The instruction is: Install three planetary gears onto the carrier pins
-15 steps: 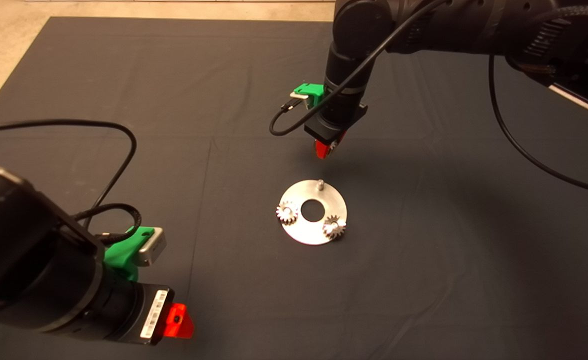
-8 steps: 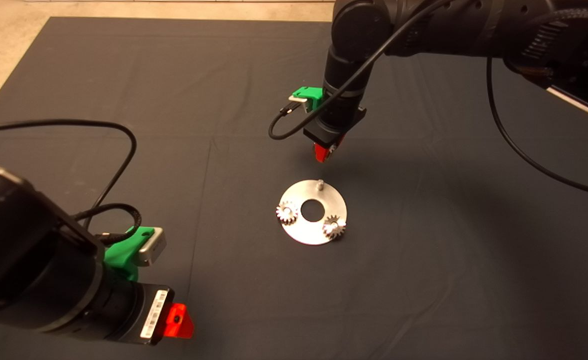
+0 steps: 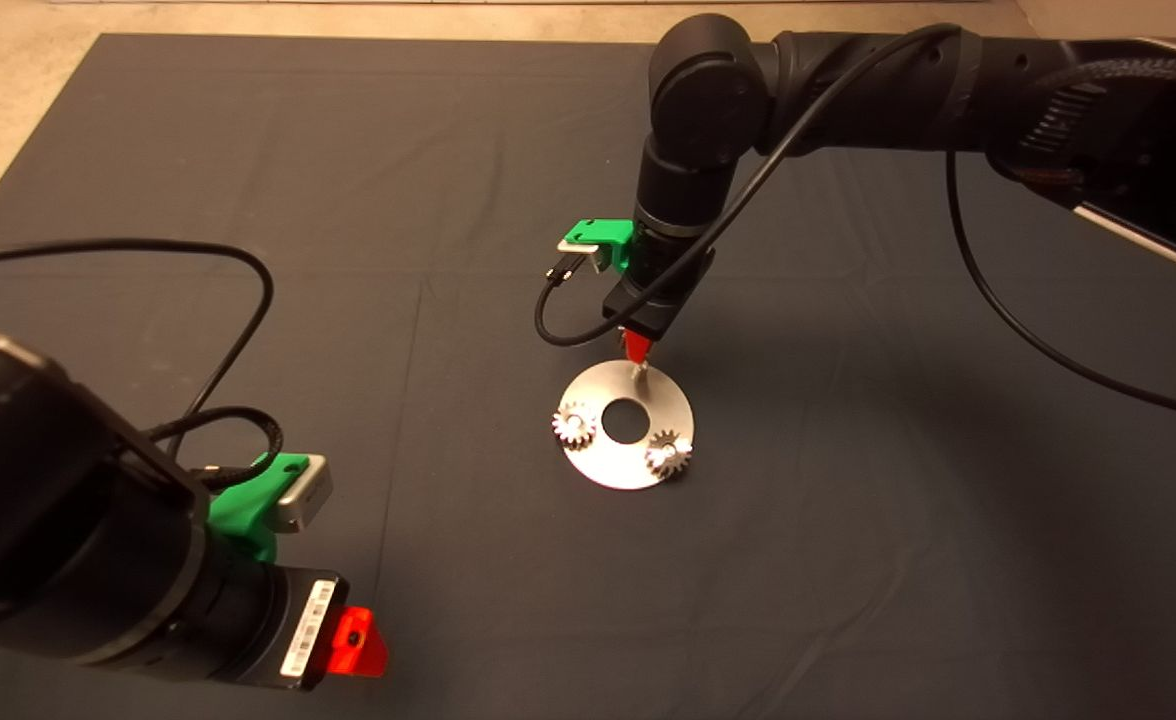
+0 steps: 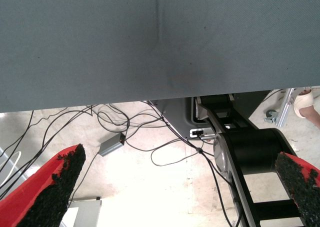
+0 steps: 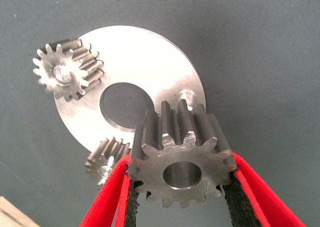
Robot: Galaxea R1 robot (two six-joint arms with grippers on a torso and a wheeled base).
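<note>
Dark mat covers the table, and the round metal carrier disc lies near its middle. Two planetary gears sit on pins there, one at the disc's left edge, one at its near right. My right gripper hangs just above the bare third pin, fingers clamped on the third gear, hole upward. My left gripper waits at the mat's lower left, fingers spread apart.
</note>
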